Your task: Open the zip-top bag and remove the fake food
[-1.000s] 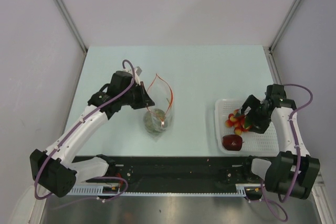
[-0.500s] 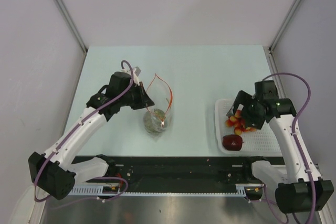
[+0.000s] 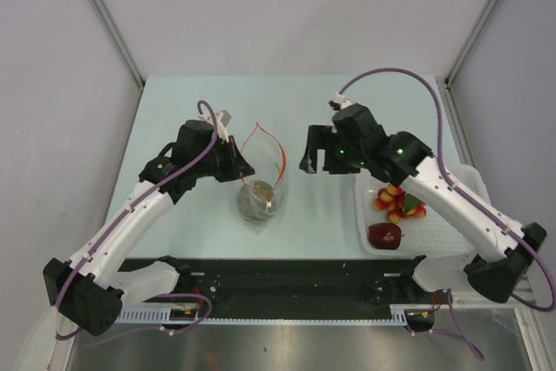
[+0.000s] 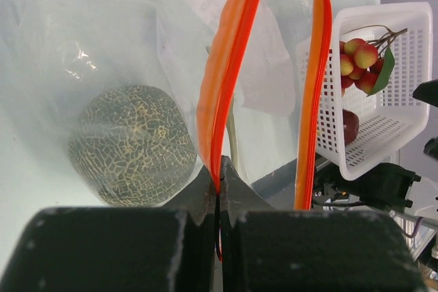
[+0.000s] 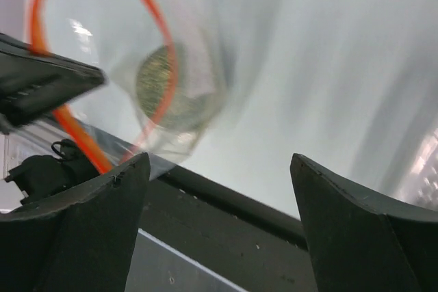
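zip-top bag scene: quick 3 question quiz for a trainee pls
1. True or false: the left gripper pinches the bag's zip strip.
2. What lies inside the bag? A apple, B green ball, C red-and-yellow cluster.
3. Fill in: the right gripper is ___ and holds nothing.
Key: 1 true; 2 B; 3 open.

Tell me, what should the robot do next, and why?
Probably lower the right claw into the bag toward the green piece. The left claw pinches the zip strip, so the mouth gapes open. The right claw is open and empty beside the bag, and the round green piece lies at the bottom.
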